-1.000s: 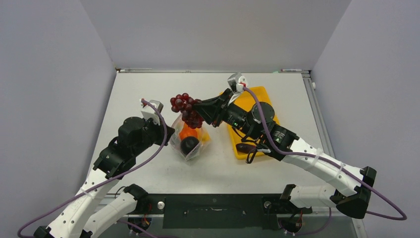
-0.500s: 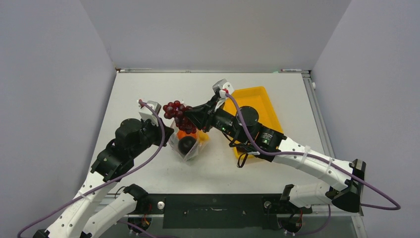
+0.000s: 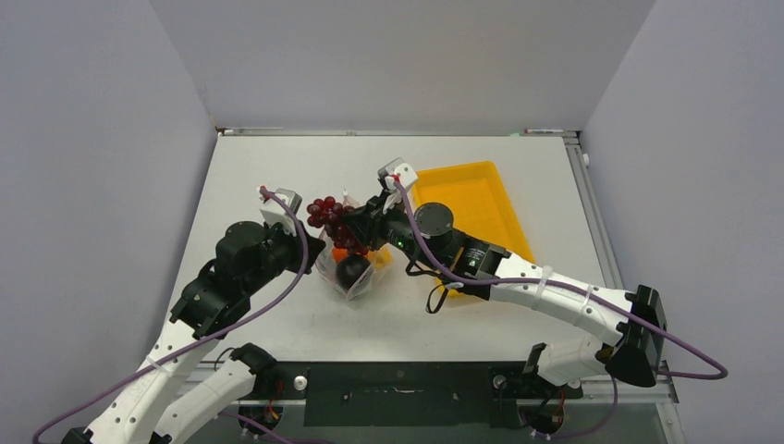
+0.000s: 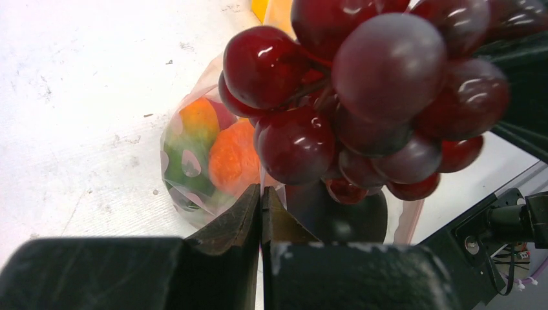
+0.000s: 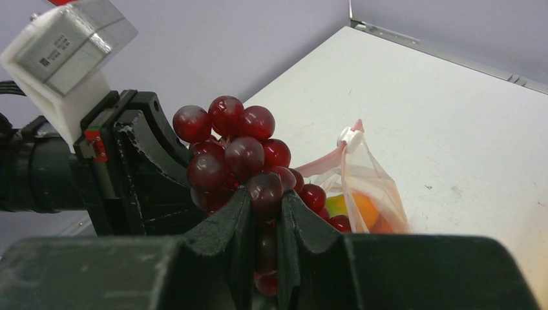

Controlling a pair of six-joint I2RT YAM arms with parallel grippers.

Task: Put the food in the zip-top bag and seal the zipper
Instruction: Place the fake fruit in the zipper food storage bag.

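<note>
The dark red grape cluster hangs in my right gripper, which is shut on its lower grapes. It hovers just above the mouth of the clear zip-top bag. Inside the bag lie the orange pumpkin, a green piece and the dark eggplant. The pinkish zipper stands open, its white slider at the far end. My left gripper is shut on the bag's left mouth edge, holding it up.
The yellow tray lies right of the bag, under the right arm's forearm. The table's back rail and the side walls bound the workspace. White tabletop stretches behind and left of the bag.
The right gripper has lowered the grape cluster toward the bag's mouth. The left gripper has stayed pinched on the bag.
</note>
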